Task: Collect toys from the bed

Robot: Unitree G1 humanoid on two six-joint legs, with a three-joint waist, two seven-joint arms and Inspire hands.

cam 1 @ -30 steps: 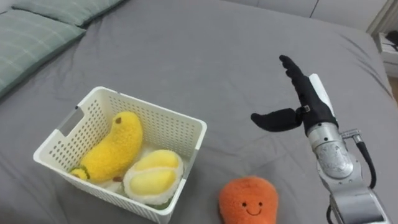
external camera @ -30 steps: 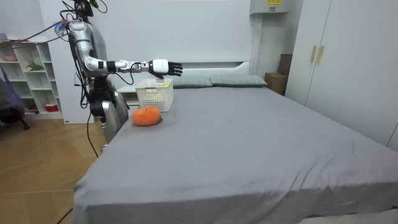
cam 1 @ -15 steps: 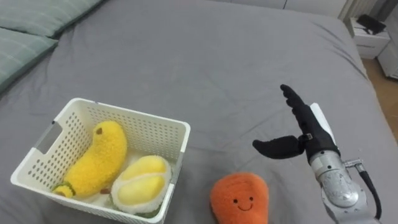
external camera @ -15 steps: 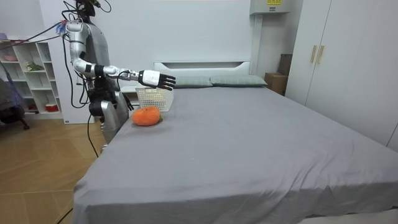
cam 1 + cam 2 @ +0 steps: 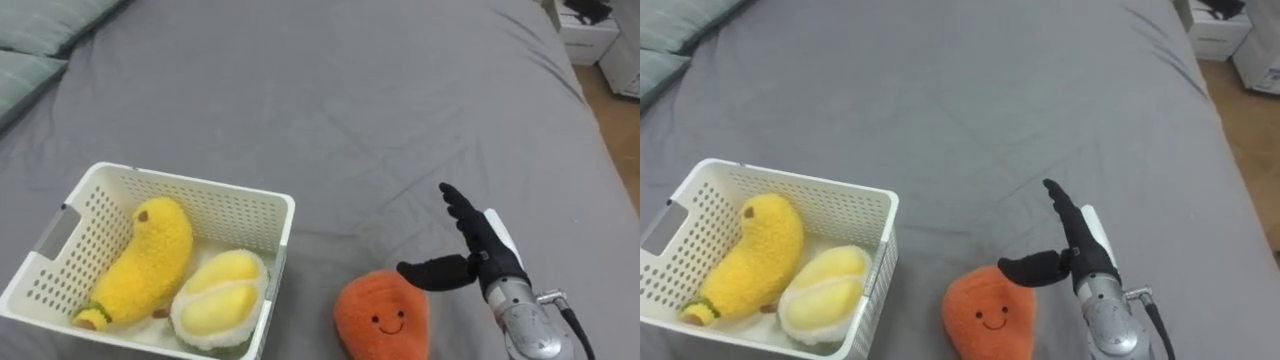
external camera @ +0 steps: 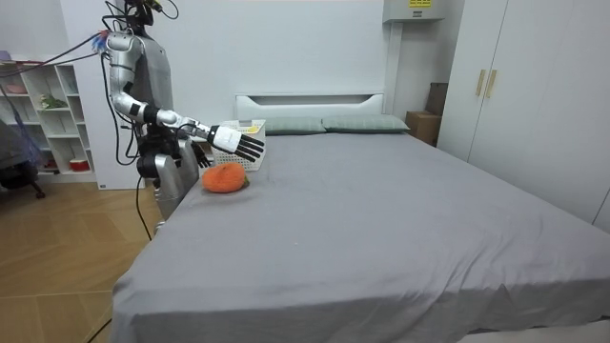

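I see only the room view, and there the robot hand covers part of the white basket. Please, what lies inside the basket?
Observer: Two plush toys lie in the white basket: a yellow banana on the left and a pale yellow durian beside it.
Operator: Does the right robot hand grip the orange toy?
Observer: No. The right robot hand is open, with straight fingers and the thumb spread by the upper right edge of the orange toy.
Operator: Does the orange toy touch the basket?
Observer: No, a strip of grey bedsheet shows between them.
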